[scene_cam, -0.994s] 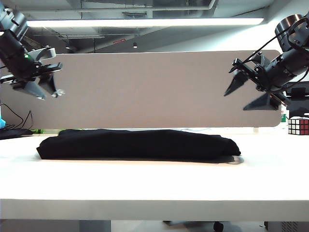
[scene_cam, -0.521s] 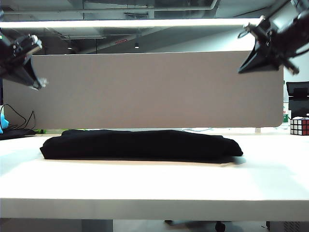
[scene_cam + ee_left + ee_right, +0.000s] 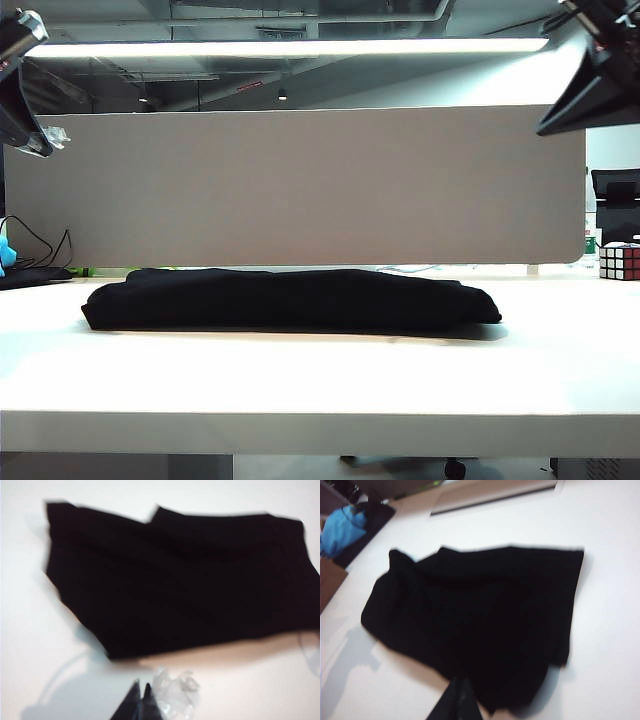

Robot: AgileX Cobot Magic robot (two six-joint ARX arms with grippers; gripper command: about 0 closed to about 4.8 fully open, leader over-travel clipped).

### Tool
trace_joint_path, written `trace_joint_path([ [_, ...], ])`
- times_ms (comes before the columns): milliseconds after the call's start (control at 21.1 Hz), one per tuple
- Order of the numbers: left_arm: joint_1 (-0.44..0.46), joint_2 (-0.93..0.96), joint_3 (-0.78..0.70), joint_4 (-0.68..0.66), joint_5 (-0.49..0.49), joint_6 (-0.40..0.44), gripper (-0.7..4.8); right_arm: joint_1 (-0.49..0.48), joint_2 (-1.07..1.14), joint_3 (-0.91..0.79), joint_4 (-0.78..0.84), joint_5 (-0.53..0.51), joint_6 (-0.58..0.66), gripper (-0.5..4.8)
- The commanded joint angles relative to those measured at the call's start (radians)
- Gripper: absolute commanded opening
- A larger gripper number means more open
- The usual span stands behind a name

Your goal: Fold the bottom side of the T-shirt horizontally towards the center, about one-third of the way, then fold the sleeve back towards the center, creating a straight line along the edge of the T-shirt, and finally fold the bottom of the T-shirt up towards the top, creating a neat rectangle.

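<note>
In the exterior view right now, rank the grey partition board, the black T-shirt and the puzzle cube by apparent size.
1. Grey partition board: largest.
2. Black T-shirt, folded flat on the table.
3. Puzzle cube: smallest, cut by the frame edge.
The left gripper and right gripper hang high at the top corners, shut.

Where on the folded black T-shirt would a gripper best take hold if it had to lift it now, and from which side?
Probably at a short end of the T-shirt, where the stacked layers meet in one edge. It lies as a flat, low bundle on the table, so coming down from above and pinching that edge suits best. Both the left gripper and right gripper are shut and raised well clear.
</note>
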Motion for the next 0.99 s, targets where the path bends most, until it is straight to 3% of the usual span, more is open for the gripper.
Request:
trace_joint_path([
  [47, -0.018, -0.143, -0.142, 0.041, 0.022, -0.011, -0.06, 0.002, -0.122, -0.106, 0.013, 0.006, -0.004, -0.07],
  [331, -0.020, -0.491, -0.505, 0.204, -0.072, -0.111, -0.06, 0.008, -0.369, -0.343, 0.060, 0.132, -0.007, -0.06],
  [568, -0.020, -0.762, -0.795, 0.500, -0.098, -0.330, -0.06, 0.023, -0.537, -0.539, 0.204, 0.256, 0.050, -0.07],
  [994, -0.083, -1.037, -0.950, 0.501, -0.187, -0.366, -0.06, 0.044, -0.642, -0.666, 0.224, 0.323, 0.049, -0.07],
])
